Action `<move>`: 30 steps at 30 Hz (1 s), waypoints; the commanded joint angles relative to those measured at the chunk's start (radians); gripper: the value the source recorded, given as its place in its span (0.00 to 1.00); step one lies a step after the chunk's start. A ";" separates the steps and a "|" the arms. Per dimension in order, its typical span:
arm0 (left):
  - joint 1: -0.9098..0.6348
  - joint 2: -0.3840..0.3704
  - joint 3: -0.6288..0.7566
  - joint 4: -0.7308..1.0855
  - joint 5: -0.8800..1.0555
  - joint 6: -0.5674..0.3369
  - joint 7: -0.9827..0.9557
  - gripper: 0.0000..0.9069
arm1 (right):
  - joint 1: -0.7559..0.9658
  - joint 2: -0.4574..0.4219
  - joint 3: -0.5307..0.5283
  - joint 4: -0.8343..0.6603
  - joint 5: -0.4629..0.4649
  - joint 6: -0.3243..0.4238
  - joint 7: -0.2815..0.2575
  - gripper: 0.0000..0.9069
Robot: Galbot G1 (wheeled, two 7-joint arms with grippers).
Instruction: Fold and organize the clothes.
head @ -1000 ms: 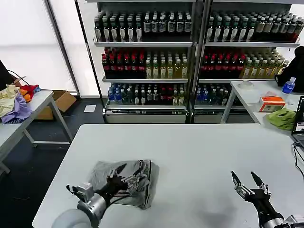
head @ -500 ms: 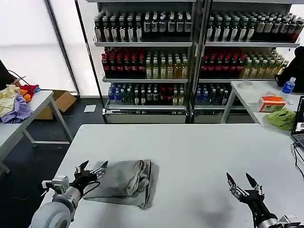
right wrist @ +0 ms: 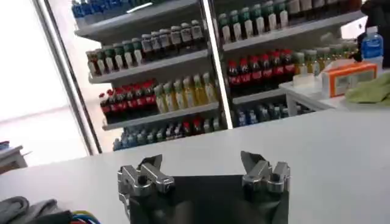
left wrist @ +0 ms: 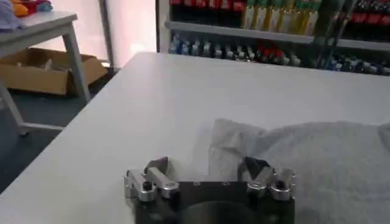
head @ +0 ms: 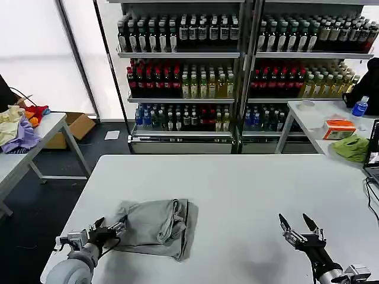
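The folded grey clothes [head: 155, 226] lie on the white desk [head: 249, 189], their prints hidden in the folds. The left gripper [head: 108, 227], jaws released, hovers at their edge; the right gripper [head: 297, 225], jaws spread, hangs well apart.

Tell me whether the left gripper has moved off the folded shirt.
Yes. The left gripper has pulled back toward the table's near-left corner, now open beside the folded grey shirt.

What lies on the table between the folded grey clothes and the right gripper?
Nothing: in the head view, the white table is bare between the folded grey clothes and the open right gripper.
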 commanded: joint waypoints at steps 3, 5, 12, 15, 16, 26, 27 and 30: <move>0.045 -0.076 0.023 -0.053 0.026 0.011 -0.023 0.07 | 0.008 -0.006 -0.002 0.012 0.020 -0.011 0.006 1.00; 0.048 -0.086 0.029 -0.062 0.029 0.010 -0.024 0.01 | 0.002 -0.010 0.002 0.011 0.023 -0.010 0.006 1.00; 0.046 -0.115 0.032 -0.061 0.025 0.000 -0.020 0.01 | 0.001 -0.012 0.002 0.010 0.032 -0.008 0.006 1.00; 0.043 -0.131 0.016 -0.073 0.019 -0.015 -0.015 0.01 | 0.002 -0.014 0.002 0.009 0.034 -0.006 0.005 1.00; 0.043 -0.134 0.009 -0.076 0.018 -0.019 -0.013 0.01 | 0.003 -0.015 0.003 0.008 0.037 -0.006 0.006 1.00; 0.031 -0.149 -0.284 -0.146 -0.095 -0.024 0.027 0.01 | 0.002 -0.028 0.005 0.021 0.040 -0.010 0.012 1.00; 0.036 -0.135 -0.348 -0.148 -0.091 -0.025 0.042 0.01 | 0.003 -0.030 0.005 0.020 0.041 -0.010 0.012 1.00; 0.040 -0.098 -0.506 -0.144 -0.076 -0.028 0.108 0.01 | 0.005 -0.033 -0.004 0.014 0.041 -0.009 0.014 1.00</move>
